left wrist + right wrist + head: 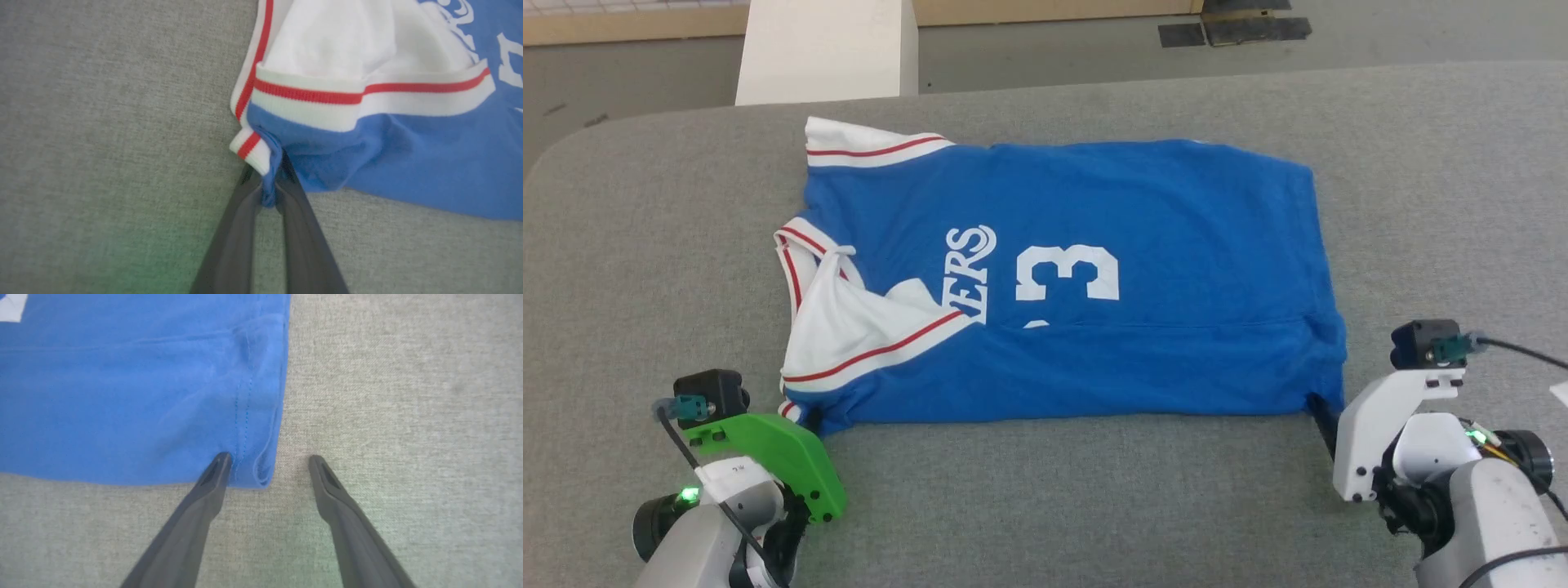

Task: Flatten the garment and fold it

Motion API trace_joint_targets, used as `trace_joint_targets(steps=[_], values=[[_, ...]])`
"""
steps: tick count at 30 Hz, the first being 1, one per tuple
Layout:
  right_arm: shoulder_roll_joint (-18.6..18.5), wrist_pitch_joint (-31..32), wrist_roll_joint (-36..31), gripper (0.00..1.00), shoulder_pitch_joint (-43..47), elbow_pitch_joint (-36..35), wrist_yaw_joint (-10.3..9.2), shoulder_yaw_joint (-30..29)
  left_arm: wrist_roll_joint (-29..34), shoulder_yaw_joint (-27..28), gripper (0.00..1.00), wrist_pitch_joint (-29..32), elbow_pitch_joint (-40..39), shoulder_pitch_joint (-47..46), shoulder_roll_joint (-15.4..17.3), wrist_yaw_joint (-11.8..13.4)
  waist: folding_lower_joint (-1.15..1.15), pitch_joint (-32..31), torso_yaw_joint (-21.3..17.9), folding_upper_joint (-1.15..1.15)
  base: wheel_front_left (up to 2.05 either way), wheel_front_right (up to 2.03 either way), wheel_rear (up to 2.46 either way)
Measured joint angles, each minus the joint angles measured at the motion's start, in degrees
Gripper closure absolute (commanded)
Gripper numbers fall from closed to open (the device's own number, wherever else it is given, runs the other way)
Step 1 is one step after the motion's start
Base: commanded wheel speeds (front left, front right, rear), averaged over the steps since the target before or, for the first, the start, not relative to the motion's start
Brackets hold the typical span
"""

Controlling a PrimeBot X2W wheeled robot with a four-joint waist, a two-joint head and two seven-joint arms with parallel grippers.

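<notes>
Though the garment [1094, 286] lies nearly flat, folding looks undone: left tool [267, 185] pinches its lower-left corner, right tool [269, 458] gapes.

so the blue jersey [1160, 343] lies mostly flat on the grey table [1437, 163], white red-striped sleeve flopped over its lettering

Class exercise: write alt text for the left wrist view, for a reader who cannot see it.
The left gripper is shut on a blue corner of the garment, beside its white, red-striped trim, on a grey fabric surface.
</notes>
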Motion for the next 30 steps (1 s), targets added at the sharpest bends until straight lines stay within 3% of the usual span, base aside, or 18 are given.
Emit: trace_joint_targets(steps=[1,3,4,9,14,19,23,30], values=[[0.00,1.64,-0.01,0.35,-0.13,-0.63,0.00,-0.13,0.00,0.00,1.00,-0.01,-0.07,-0.01,-0.03,-0.09,0.00,0.16,0.13,0.00,0.00,0.00,0.00],[-0.02,3.88,0.03,0.90,-0.15,-1.79,0.00,-0.34,0.00,0.00,1.00,-0.13,-0.20,-0.01,-0.07,-0.12,0.00,0.41,0.30,0.00,0.00,0.00,0.00],[-0.02,4.65,0.11,1.00,-0.12,-2.40,0.00,-0.53,0.00,0.00,1.00,-0.35,-0.25,-0.01,-0.08,-0.13,0.00,0.52,0.39,0.00,0.00,0.00,0.00],[0.24,3.25,0.80,1.00,0.51,-4.97,0.01,-0.67,0.56,-0.12,1.00,-2.29,-0.52,0.06,-0.03,-0.13,0.00,0.42,0.36,0.00,0.00,0.00,0.00],[0.23,-5.38,0.24,1.00,1.66,-7.82,0.01,-0.43,1.67,0.34,1.00,-8.20,-0.86,2.09,-0.20,0.03,0.00,-1.00,0.02,0.00,0.00,0.00,0.00],[0.24,-8.53,-2.09,1.00,4.96,-11.17,0.01,0.16,1.98,1.12,1.00,-9.36,-3.53,7.38,0.68,2.09,0.00,-3.11,-0.12,0.00,0.00,0.00,0.00],[0.19,-6.35,-3.32,1.00,9.08,-14.62,0.02,0.31,1.99,1.05,1.00,-7.49,-7.24,12.54,2.35,3.97,0.00,-4.76,0.18,0.00,0.00,0.00,0.00],[-0.27,5.79,-3.23,1.00,18.13,-21.16,0.02,0.87,1.96,-0.71,1.00,-2.07,-13.65,19.22,4.08,6.08,0.00,-5.90,1.88,0.00,0.00,0.00,0.00]])
